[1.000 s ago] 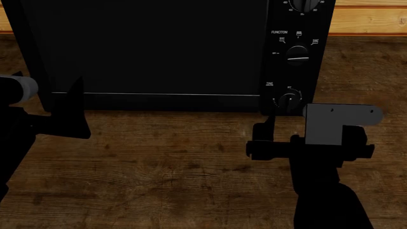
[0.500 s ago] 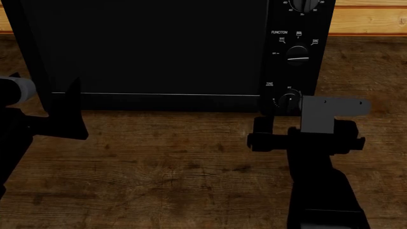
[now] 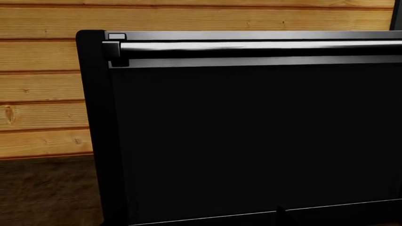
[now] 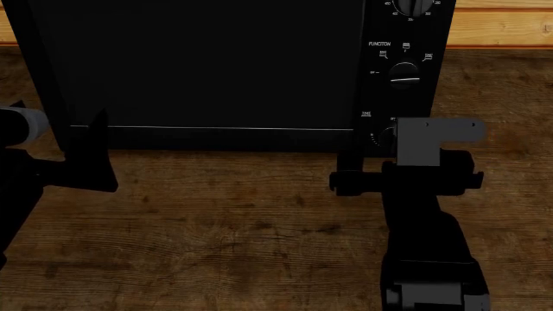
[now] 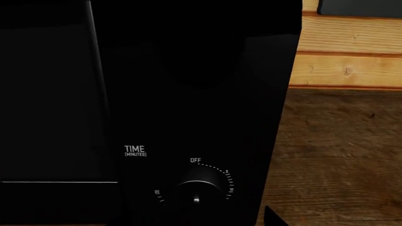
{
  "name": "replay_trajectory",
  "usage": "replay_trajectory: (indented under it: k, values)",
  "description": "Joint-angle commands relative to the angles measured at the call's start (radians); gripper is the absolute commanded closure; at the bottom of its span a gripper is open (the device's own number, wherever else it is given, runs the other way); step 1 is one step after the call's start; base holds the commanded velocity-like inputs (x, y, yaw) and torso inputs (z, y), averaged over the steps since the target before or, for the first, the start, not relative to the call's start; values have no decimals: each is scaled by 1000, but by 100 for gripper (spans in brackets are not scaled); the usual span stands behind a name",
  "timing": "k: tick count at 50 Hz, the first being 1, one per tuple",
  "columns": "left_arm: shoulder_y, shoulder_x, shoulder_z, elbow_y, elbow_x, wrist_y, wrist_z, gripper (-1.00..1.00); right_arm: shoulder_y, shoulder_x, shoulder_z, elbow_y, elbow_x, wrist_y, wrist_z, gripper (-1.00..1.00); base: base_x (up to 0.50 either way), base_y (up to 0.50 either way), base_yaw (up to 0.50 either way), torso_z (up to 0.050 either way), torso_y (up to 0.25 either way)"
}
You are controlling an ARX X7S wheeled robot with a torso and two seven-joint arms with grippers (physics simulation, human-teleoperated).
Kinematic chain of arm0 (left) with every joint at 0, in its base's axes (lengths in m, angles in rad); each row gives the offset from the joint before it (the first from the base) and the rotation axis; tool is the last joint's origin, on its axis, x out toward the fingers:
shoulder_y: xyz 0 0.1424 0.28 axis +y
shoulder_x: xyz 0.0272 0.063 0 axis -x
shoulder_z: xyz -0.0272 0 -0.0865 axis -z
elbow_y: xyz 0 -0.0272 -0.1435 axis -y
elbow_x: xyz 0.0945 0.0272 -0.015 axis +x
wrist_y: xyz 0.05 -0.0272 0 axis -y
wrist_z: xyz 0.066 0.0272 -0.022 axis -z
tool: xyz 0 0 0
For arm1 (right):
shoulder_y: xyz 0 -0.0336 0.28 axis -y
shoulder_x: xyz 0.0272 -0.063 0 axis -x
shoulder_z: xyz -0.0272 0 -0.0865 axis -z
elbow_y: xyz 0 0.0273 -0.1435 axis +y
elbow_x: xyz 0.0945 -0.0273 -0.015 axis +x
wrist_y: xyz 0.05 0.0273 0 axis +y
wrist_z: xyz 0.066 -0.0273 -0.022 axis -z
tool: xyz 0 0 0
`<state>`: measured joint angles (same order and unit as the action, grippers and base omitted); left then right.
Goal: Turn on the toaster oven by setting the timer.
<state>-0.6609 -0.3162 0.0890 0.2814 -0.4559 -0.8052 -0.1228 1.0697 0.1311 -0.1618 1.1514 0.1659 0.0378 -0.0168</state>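
The toaster oven (image 4: 207, 71) is a big black box with a dark glass door, filling the upper head view. Its side panel carries the FUNCTION knob (image 4: 403, 73) and, below it, the timer (image 4: 386, 135), half covered by the grey bracket of my right gripper (image 4: 389, 159). That gripper is open and hovers just in front of the timer without touching it. In the right wrist view the timer (image 5: 197, 188) sits under the TIME label, with one fingertip (image 5: 273, 217) showing to its side. My left gripper (image 4: 56, 139) is open before the door's lower left corner, holding nothing.
The oven stands on a dark wooden counter (image 4: 216, 227) against a plank wall (image 4: 493, 26). The door's silver handle bar (image 3: 251, 46) runs along its top edge in the left wrist view. A third numbered knob (image 4: 415, 6) is cut off at the panel's top.
My right gripper has moved forward and slightly left toward the panel, so its grey bracket now covers part of the timer. The left arm has barely shifted.
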Motion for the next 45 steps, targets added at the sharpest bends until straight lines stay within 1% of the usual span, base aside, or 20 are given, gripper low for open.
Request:
replay_trajectory:
  k: [1, 2, 19, 21, 26, 32, 45]
  values:
    - [6, -4, 2, -3, -2, 6, 0, -100, 36, -12, -13, 79, -8, -44, -5, -100, 0, 0, 0, 0, 0]
    - [6, -5, 3, -2, -2, 6, -1, -100, 34, -12, -15, 79, -12, -45, -1, 100, 0, 0, 0, 0, 0]
    - [5, -5, 13, -7, -3, 12, -4, -100, 14, -2, -13, 11, 4, -14, 4, 100, 1, 0, 0, 0, 0]
    - [4, -5, 14, -3, -5, 9, -5, -100, 10, -2, 11, -6, 32, -12, -4, 100, 0, 0, 0, 0, 0]
    - [5, -6, 14, 5, -9, 3, -9, -100, -28, 4, 77, -141, 118, 62, -12, 100, -3, 0, 0, 0, 0]
    - [3, -8, 13, 10, -14, -3, -12, -100, -39, 7, 113, -205, 170, 105, -15, 100, -2, 0, 0, 0, 2]
    - [0, -12, 11, 6, -20, 0, -12, -100, -35, -2, 178, -201, 259, 118, -49, 100, -3, 0, -1, 0, 2]
